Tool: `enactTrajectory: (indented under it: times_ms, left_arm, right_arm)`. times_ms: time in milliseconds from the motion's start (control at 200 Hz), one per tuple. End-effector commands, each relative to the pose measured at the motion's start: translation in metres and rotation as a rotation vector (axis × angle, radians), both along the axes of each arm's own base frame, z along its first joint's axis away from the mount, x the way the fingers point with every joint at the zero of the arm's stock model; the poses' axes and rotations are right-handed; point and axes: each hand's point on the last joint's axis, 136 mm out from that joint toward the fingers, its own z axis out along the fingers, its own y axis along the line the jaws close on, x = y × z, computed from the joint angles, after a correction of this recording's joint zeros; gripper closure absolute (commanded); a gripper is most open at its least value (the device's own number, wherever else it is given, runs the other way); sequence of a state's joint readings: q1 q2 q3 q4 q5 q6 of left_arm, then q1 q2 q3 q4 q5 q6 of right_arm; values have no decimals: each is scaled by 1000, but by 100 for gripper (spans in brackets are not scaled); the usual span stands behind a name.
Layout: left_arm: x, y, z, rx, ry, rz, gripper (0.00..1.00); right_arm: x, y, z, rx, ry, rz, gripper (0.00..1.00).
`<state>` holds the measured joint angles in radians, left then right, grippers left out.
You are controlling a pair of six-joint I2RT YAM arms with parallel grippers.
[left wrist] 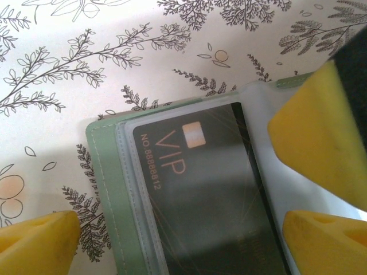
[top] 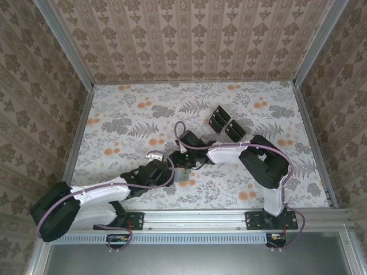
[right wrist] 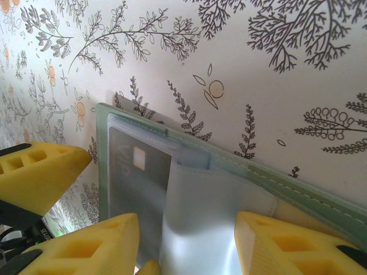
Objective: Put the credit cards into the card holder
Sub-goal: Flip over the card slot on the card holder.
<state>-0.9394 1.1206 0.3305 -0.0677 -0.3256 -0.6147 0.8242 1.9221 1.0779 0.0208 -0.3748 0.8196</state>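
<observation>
The sage-green card holder (top: 184, 174) lies open on the floral table where both arms meet. In the left wrist view its green edge (left wrist: 106, 189) frames a clear sleeve holding a black VIP credit card (left wrist: 212, 195). My left gripper (left wrist: 180, 243) is open, its yellow fingertips straddling the card from above. My right gripper (right wrist: 186, 246) is open, with a pale translucent sleeve page (right wrist: 200, 229) curling up between its fingers. The same card (right wrist: 135, 172) shows under plastic in the holder (right wrist: 298, 189). More black cards (top: 226, 123) lie farther back.
A yellow finger (left wrist: 321, 132) of the right gripper crowds the holder's right side in the left wrist view; a left finger (right wrist: 40, 177) sits close on the left in the right wrist view. Patterned walls enclose the table (top: 126, 114).
</observation>
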Motion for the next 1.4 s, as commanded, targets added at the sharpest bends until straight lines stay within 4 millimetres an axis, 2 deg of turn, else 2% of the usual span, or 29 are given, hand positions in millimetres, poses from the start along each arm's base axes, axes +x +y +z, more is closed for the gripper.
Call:
enactTrajectory:
  times_ms: [0,235,375,610,775,1135,1395]
  left_arm:
    - [1,7,-2,33,0,38,0]
    - [-3,14,-8,36,12,67,0]
    - [-5,16,-11,41,18,72,0]
    - [-7,17,-13,40,23,76,0]
    - [-5,13,-6,28,9,66,0]
    - [-5,7,15,-24,-42,34,0]
    - [-4,1,18,-27,-50,6,0]
  right_arm:
    - [-9,-6,-8,-14,49,-1,51]
    - [-2,-11,25,51,-10,-27,51]
    - [-4,-17,32,59,-25,-47,51]
    - [-8,-25,28,55,-23,-72,51]
    - [-8,-27,19,26,-17,-66,51]
    - [-9,-14,3,-53,0,8,51]
    - [-15,8,-6,-46,43,69,51]
